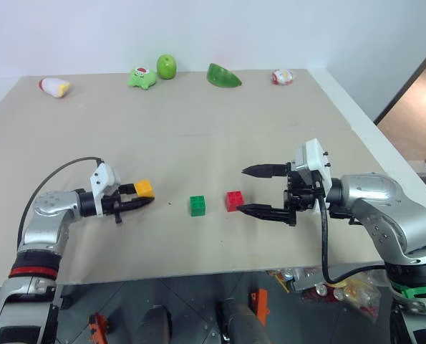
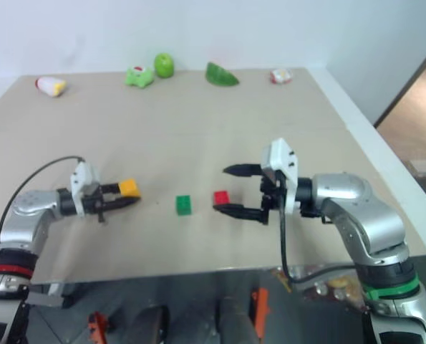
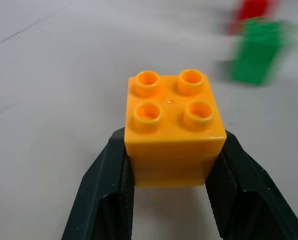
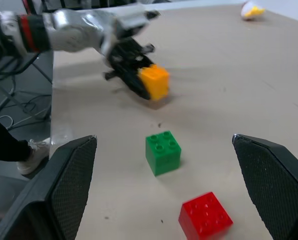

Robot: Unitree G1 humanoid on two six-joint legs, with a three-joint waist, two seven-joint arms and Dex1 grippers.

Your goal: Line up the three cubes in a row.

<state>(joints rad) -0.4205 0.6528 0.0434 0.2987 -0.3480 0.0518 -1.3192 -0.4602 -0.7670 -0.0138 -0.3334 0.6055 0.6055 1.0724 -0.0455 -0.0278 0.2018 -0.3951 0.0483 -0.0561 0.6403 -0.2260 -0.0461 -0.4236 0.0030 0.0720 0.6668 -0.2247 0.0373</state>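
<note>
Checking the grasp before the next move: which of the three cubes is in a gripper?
The yellow cube, clamped between the left gripper's fingers. The green cube and red cube sit free on the table.

table [image 1: 198, 143]: beige | green cube [image 1: 197, 206] mid-front | red cube [image 1: 235, 200] just right of green, apart | far edge beyond green: 3 green toys [image 1: 167, 67], 2 white-red toys [image 1: 54, 87]

Light is bright and even, with soft short shadows on the beige flat tabletop [image 1: 198, 143]. In the left wrist view the small green studded plastic cube [image 3: 256, 50] is blurred, and the orange-yellow studded plastic cube [image 3: 173, 127] is sharp.
</note>
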